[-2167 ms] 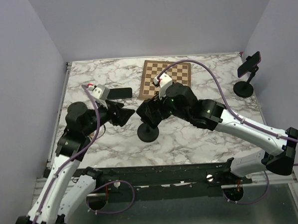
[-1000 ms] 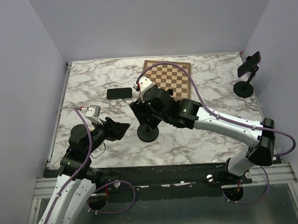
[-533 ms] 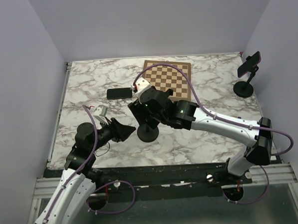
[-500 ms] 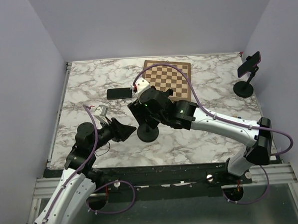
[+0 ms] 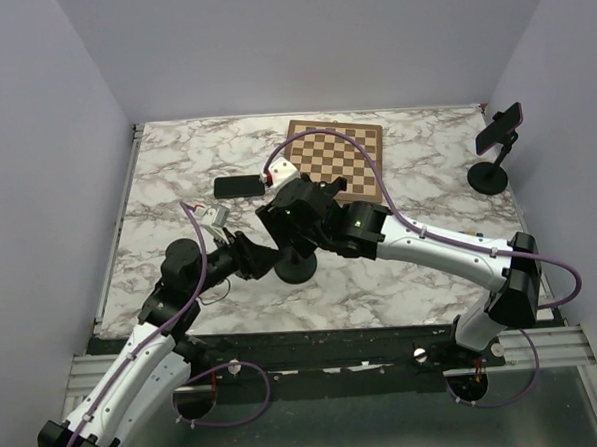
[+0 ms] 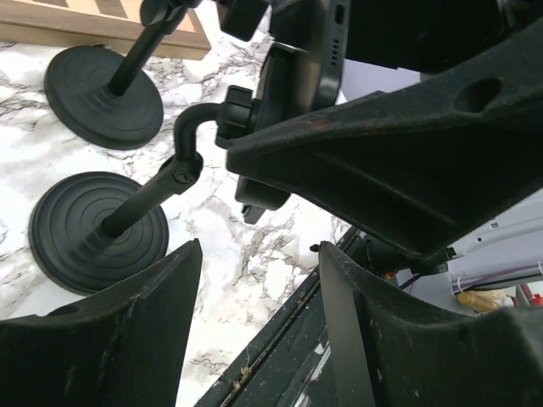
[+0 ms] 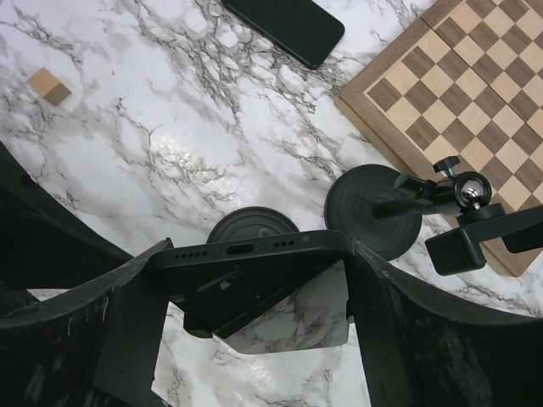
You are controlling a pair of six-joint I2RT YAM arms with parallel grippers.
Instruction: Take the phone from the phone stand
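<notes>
A black phone (image 7: 246, 252) sits in the cradle (image 6: 270, 102) of a black phone stand with a round base (image 5: 294, 269); the base also shows in the left wrist view (image 6: 97, 231). My right gripper (image 7: 254, 254) is shut on the phone, one finger against each long edge, and it hovers above the stand in the top view (image 5: 290, 222). My left gripper (image 6: 259, 250) is open and empty. It is high beside the stand's left side in the top view (image 5: 252, 254), with the stand's stem (image 6: 148, 203) just ahead of it.
A second empty stand (image 7: 373, 212) stands close behind the first. Another black phone (image 5: 238, 186) lies flat on the marble table. A chessboard (image 5: 335, 159) is at the back. A third stand holding a phone (image 5: 501, 128) is far right. A small wooden cube (image 7: 48, 85) lies left.
My left arm came down, then moved slightly right toward the stand. My right gripper shifted slightly left and stayed over the stand.
</notes>
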